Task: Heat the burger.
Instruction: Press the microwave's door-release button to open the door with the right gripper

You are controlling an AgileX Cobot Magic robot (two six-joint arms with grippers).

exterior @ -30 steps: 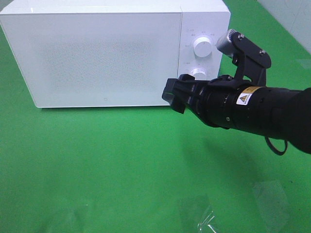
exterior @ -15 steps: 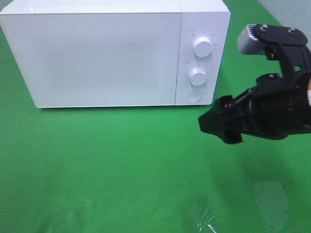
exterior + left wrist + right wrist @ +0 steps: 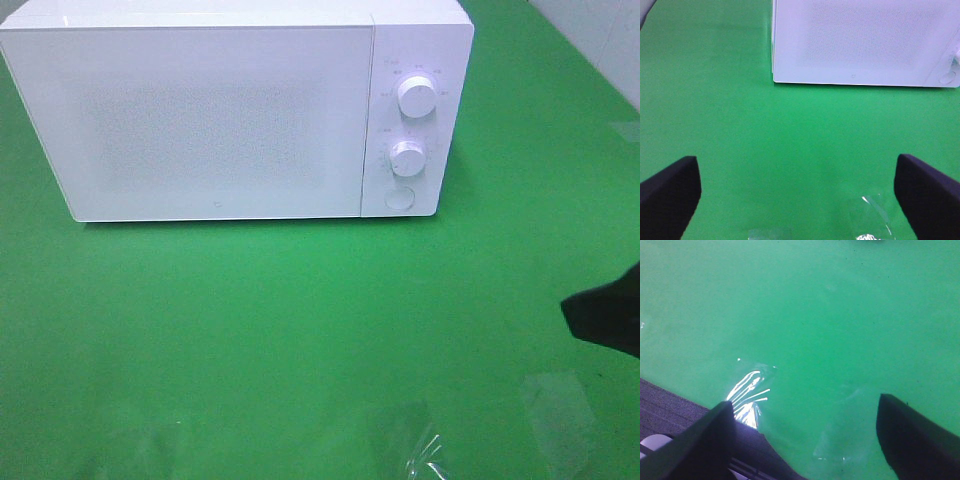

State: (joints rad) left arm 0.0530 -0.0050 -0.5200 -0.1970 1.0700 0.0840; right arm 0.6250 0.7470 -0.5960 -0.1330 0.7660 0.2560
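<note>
1. The white microwave (image 3: pixel 220 110) stands at the back of the green worktop (image 3: pixel 300 320). Its door (image 3: pixel 200 120) is shut flush with the body.
2. On the microwave's control panel, 2 white dials are stacked: the upper dial (image 3: pixel 416 95) above the lower dial (image 3: pixel 407 158). A round button (image 3: pixel 399 198) sits just beneath them.
3. The burger shows in none of the 3 views. The door is frosted white, so whether the burger sits inside the microwave cannot be told.
4. The left pincer (image 3: pixel 799 195) hovers over the worktop in front of the microwave's door. Its 2 dark fingers (image 3: pixel 667 197) are spread wide with nothing between them.
5. The right pincer (image 3: pixel 805 440) is also spread wide and empty, above green worktop.
6. In the high view a dark shape (image 3: pixel 605 315) sits at the frame edge, in front of the microwave and out past its control-panel side. It is probably part of the right arm, but too little shows to be sure.
7. 2 patches of clear film lie flat on the worktop, well in front of the microwave. The crinkled patch (image 3: pixel 405 445) lies roughly in line with the dials, and the smoother patch (image 3: pixel 555 400) lies further toward the dark shape.
</note>
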